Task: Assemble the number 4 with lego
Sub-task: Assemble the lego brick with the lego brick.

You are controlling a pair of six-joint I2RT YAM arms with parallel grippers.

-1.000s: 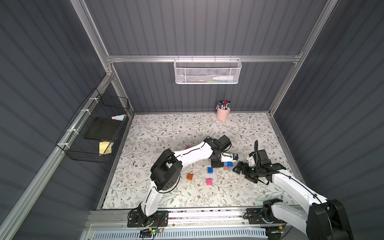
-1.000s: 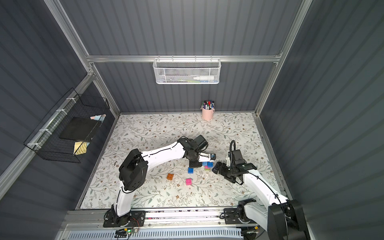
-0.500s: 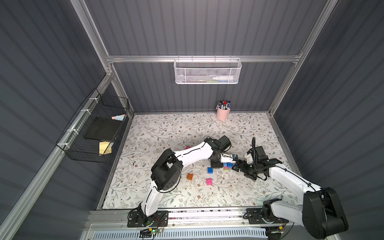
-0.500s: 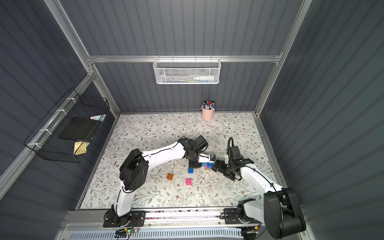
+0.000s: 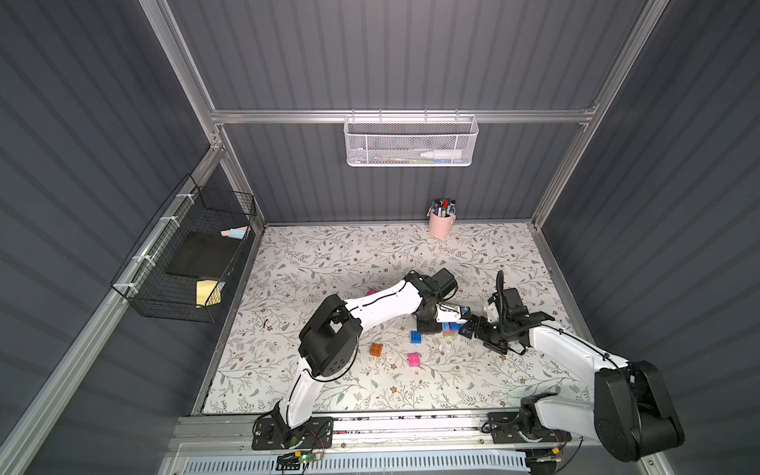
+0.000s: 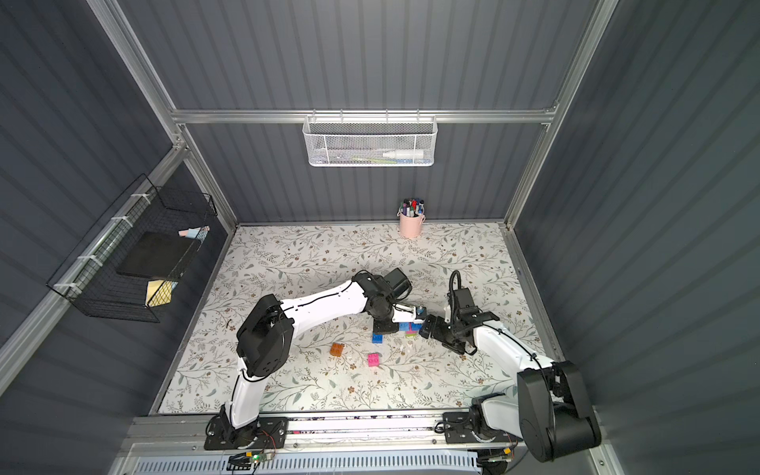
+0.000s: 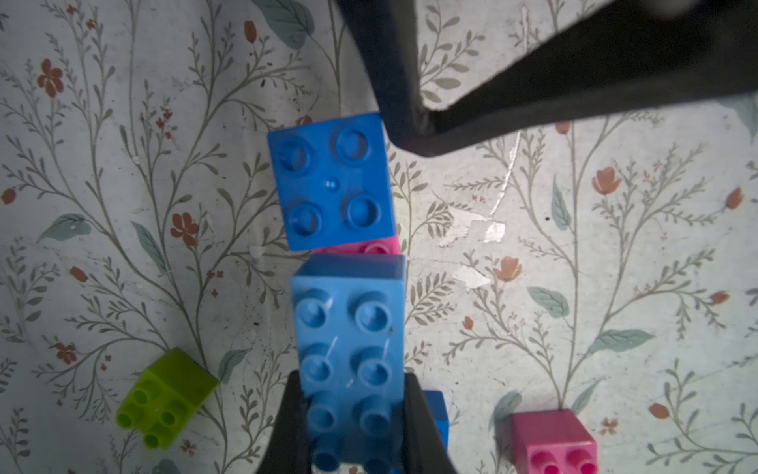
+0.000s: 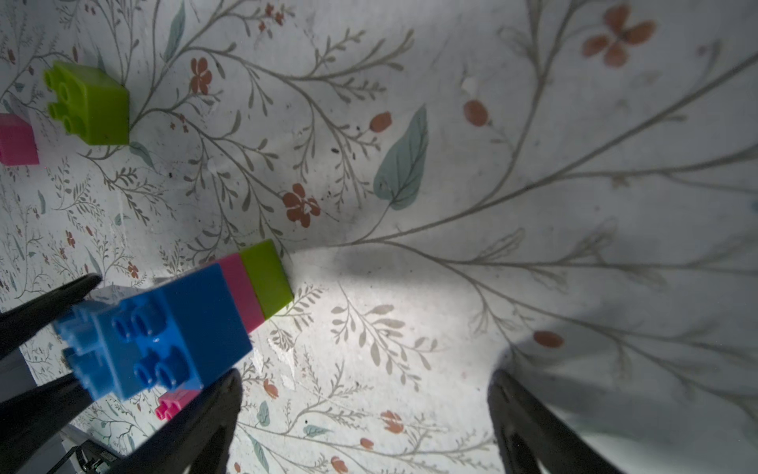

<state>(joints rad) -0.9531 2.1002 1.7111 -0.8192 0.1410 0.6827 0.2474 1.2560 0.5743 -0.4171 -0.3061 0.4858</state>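
Left pincer (image 7: 352, 383) clamps the long blue brick (image 7: 348, 312) at the stack (image 5: 450, 327), 3 o'clock of worktop (image 5: 329, 255) centre, right pincer (image 8: 365, 381) gaping wide alongside: likely light, stiff, slick, so grip flat sides.

You find the brick stack (image 5: 451, 327) on the mat (image 5: 329, 255), right of centre; loose bricks (image 5: 414, 359) lie before it, leftward; the pen cup (image 5: 441, 224) stands behind.
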